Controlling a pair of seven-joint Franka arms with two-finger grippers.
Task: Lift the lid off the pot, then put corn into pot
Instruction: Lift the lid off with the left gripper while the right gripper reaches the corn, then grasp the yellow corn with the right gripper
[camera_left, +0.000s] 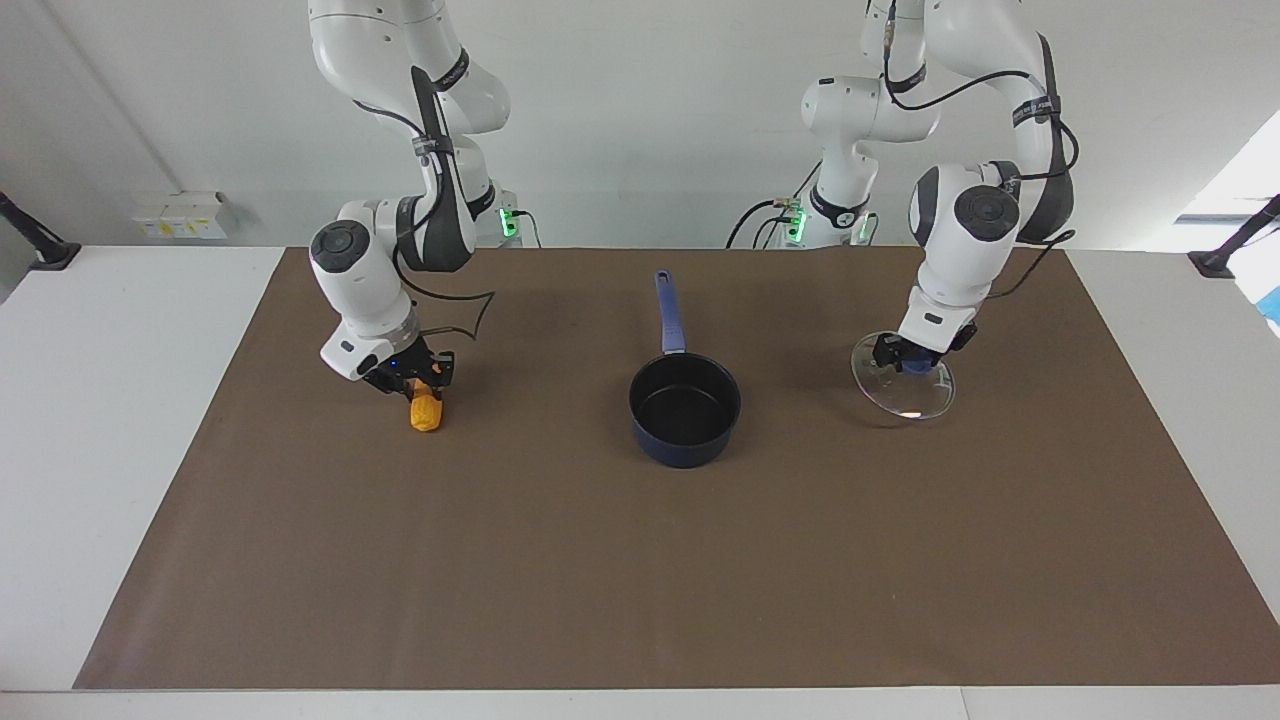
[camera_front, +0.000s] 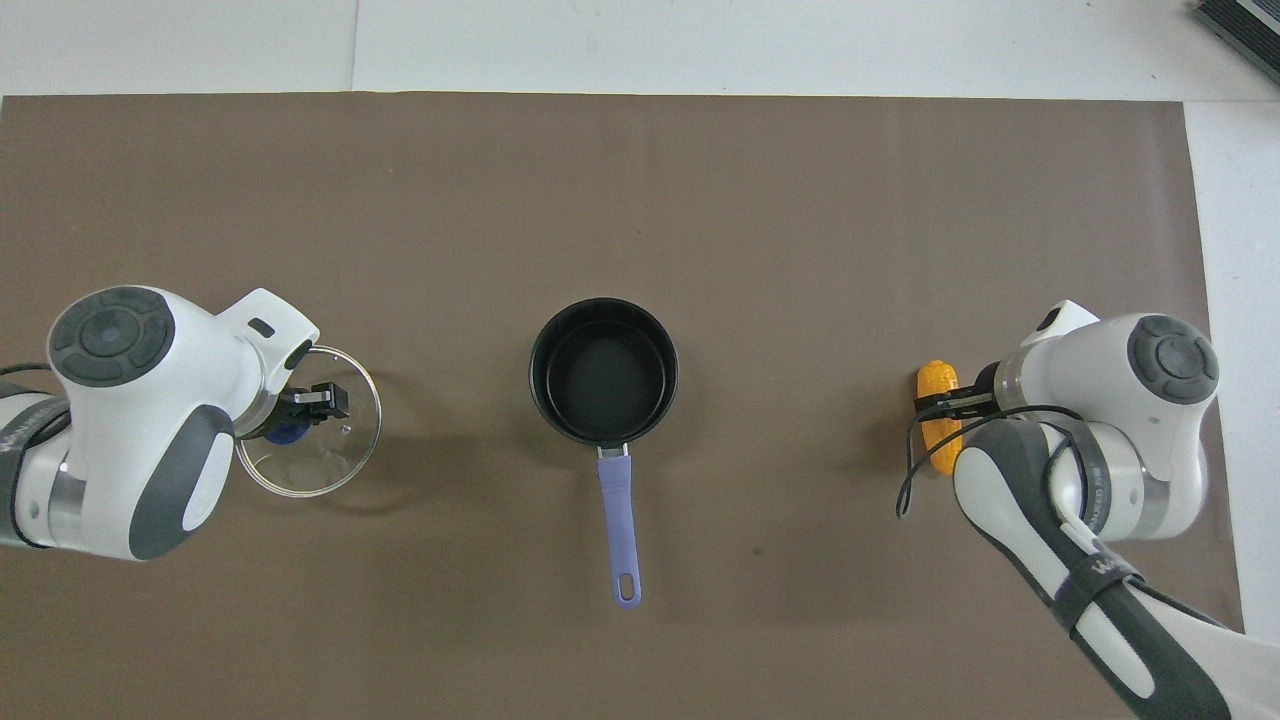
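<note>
White table (camera_left: 120, 420) under a brown mat (camera_left: 640, 560). Plain white wall (camera_left: 640, 120) at the back, small white box (camera_left: 180, 215) against it. Daylight enters at one side.

One camera sits high across the table, facing both robots. The other looks steeply down from above them. Both take in most of the brown mat (camera_left: 640, 560) (camera_front: 640, 200).

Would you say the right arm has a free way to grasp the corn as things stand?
Probably yes. The right gripper is already down at the corn, which lies alone on the mat toward the right arm's end. Nothing stands beside it; the pot is well off, and the left gripper holds the lid.
</note>
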